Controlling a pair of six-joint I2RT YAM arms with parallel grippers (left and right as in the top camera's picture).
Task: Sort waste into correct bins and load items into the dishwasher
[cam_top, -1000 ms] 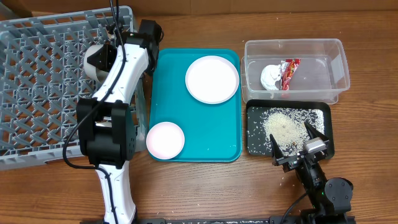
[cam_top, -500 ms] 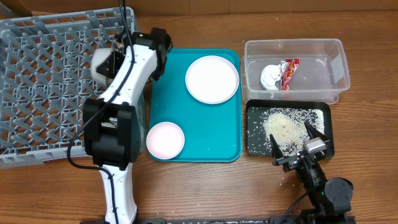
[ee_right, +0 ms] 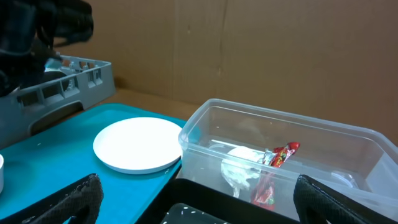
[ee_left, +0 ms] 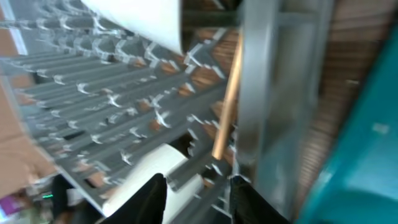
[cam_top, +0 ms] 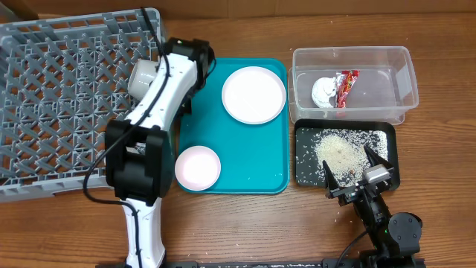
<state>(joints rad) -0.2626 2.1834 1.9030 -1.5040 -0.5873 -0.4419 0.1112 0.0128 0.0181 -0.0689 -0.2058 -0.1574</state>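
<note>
The left pincer (ee_left: 198, 183) is hovering at the dish rack's (cam_top: 59, 112) right wall, fingers apart and empty, near a pale bowl (cam_top: 143, 74) lying inside the rack. The right pincer (cam_top: 353, 170) is gaping wide at the near edge of the black tray (cam_top: 305, 175) of rice (cam_top: 341, 151). The plate (cam_top: 253, 94) is sitting on the teal tray (cam_top: 238, 149).

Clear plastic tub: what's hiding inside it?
A crumpled white napkin and a red wrapper lie inside the clear tub. Whatever sits beneath them is covered.

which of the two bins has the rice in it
The shallow black tray at the front: white rice grains are scattered over it. The clear tub behind it holds the red wrapper and crumpled napkin instead.
</note>
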